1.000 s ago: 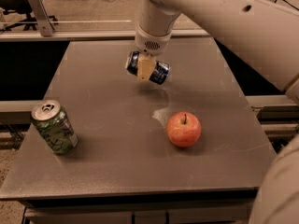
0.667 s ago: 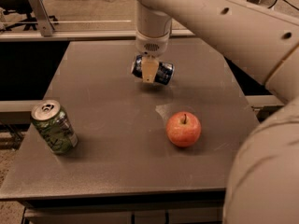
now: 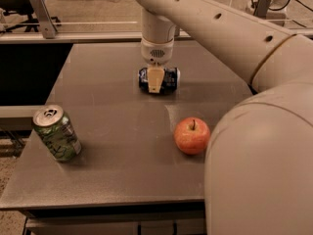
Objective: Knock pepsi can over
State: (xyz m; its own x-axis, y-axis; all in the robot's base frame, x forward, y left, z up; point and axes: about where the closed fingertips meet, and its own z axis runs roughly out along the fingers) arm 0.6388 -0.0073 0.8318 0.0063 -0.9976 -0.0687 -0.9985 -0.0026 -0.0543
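Note:
The dark blue pepsi can (image 3: 170, 78) lies on its side on the grey table (image 3: 117, 175), toward the far middle. My gripper (image 3: 156, 83) comes straight down onto it from above. One tan finger (image 3: 155, 78) crosses the can's front and the other is hidden behind the can. The jaws are opening around the can's middle. The can's underside rests at table level.
A green-and-white patterned can (image 3: 57, 133) stands upright near the table's front left. A red apple (image 3: 191, 135) sits front right of the pepsi can. My arm's large white links (image 3: 259, 146) fill the right side. A metal rail runs behind the table.
The gripper has carried the pepsi can slightly right and down. The can was tilted above the table; now it lies level on the surface.

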